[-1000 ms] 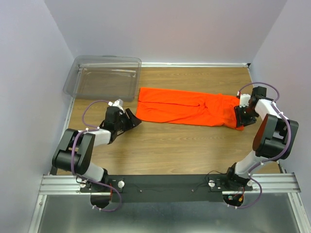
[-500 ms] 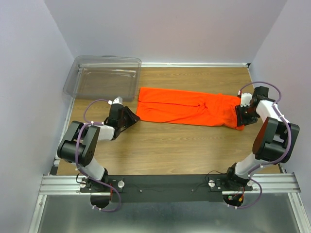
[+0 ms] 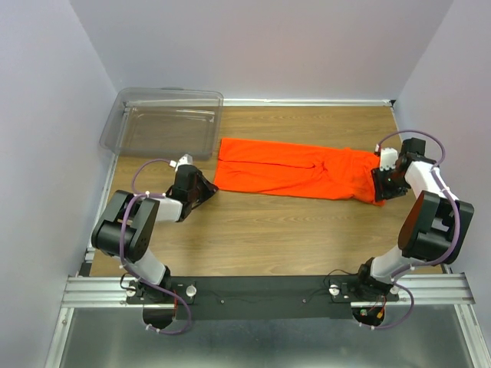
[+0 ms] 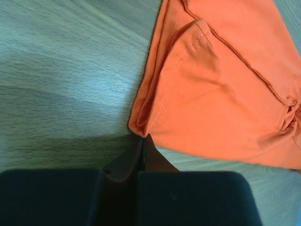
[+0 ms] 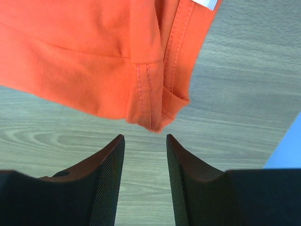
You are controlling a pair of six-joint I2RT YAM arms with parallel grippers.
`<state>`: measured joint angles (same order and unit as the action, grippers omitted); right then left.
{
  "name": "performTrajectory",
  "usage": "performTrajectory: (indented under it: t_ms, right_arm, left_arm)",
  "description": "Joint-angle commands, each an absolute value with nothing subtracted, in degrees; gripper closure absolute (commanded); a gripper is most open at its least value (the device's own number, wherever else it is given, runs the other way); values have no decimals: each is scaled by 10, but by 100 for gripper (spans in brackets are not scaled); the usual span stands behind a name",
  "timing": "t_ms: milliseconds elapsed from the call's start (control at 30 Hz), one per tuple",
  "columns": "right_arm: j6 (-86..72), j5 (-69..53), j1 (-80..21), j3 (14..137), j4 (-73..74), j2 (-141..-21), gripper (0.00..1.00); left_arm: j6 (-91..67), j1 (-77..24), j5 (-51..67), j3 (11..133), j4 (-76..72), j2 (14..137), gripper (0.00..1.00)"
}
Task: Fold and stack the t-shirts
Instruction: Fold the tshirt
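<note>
Across the table [image 3: 291, 230] the orange t-shirt [image 3: 291, 172] lies in a long strip, left gripper [image 4: 142, 140] pressed shut at one corner, right gripper [image 5: 145, 142] spread at the other, so I'd guess next is pinching both ends to fold.

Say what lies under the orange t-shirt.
The t-shirt lies flat on the wooden table, and wood shows beside its edges. Anything beneath its folded layers is covered.
</note>
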<state>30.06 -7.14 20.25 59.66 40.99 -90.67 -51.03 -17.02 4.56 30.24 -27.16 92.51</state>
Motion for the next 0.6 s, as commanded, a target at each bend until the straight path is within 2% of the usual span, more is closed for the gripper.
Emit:
performTrajectory:
  t_ms: [0,333,567]
  right_arm:
    - [313,-75,207,597,427,-888,52]
    - [317,-87,213,598,443,-893,54]
    - [314,-150,212,623,447,-939,54]
  left_arm:
    - [-517,-174,12,292,-273,911,100]
    - [-530,-174,4,230,-270,792,100]
    - [-530,-174,10,221,-266,774,100]
